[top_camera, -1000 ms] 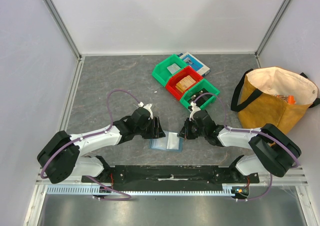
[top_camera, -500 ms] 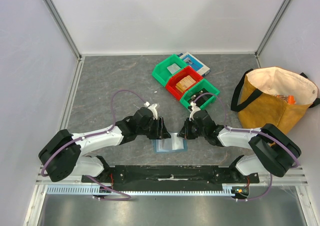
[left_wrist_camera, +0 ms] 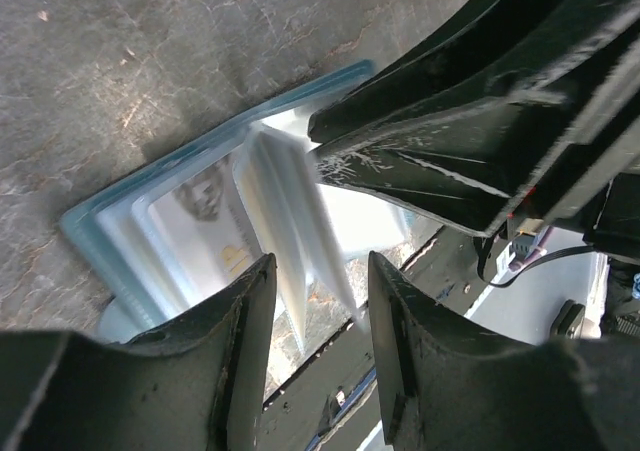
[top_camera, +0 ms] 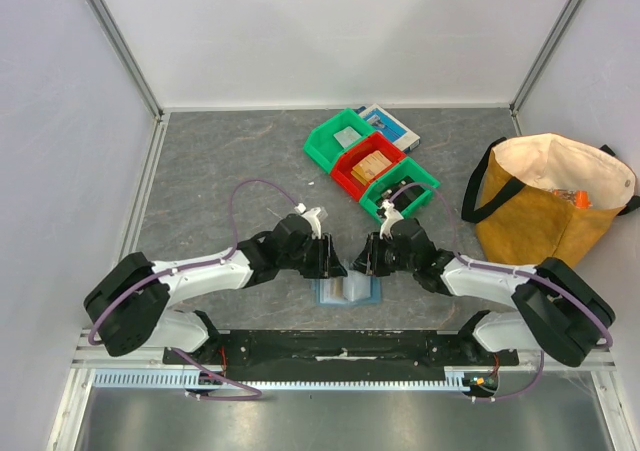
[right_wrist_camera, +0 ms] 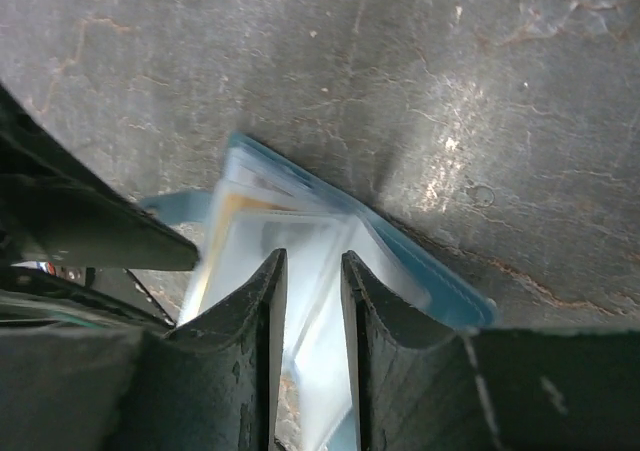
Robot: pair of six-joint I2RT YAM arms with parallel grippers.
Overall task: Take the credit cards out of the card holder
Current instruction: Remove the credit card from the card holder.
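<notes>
The slate-blue card holder (top_camera: 345, 292) lies open on the grey table near the front edge, between both grippers. In the left wrist view its blue rim (left_wrist_camera: 88, 233) frames clear sleeves, and one pale card (left_wrist_camera: 205, 221) with a face picture shows inside. A sleeve leaf stands up between the fingers of my left gripper (left_wrist_camera: 320, 271), whose jaws are apart. My left gripper (top_camera: 333, 267) is at the holder's left top. My right gripper (top_camera: 366, 262) is at its right top. Its jaws (right_wrist_camera: 312, 263) stand narrowly apart over the holder's (right_wrist_camera: 445, 293) blurred sleeves.
A green bin (top_camera: 345, 137), a red bin (top_camera: 368, 169) and a second green bin (top_camera: 403, 187) stand in a diagonal row behind. A blue-and-white flat box (top_camera: 392, 124) lies behind them. A tan tote bag (top_camera: 555, 206) stands at the right. The black base rail (top_camera: 340, 349) runs just below the holder.
My left gripper has moved right along with the holder, and my right gripper has stayed nearly in place. The holder has shifted a little to the right and its inner leaves have risen.
</notes>
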